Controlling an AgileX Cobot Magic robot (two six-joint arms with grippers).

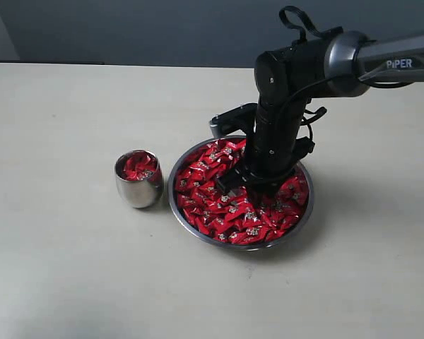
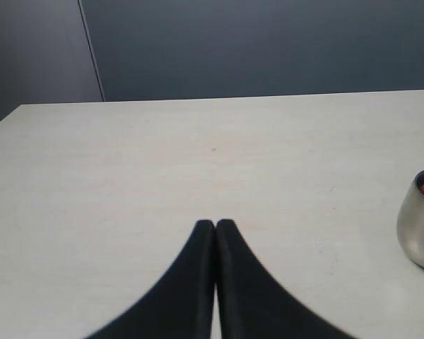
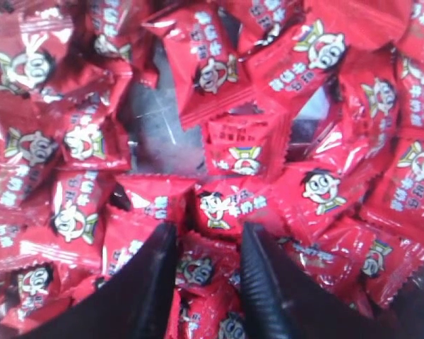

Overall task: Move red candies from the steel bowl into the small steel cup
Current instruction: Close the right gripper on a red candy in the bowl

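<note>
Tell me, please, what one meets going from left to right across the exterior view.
small steel cup → steel bowl heaped with red candies

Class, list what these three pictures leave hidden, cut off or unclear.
1. Right wrist view: whether the right gripper grips a candy; the pile crowds its fingers.
2. Exterior view: the arm hides part of the far rim of the bowl.
3. Left wrist view: the picture's edge cuts off the cup.
4. Left gripper: outside the exterior view.
</note>
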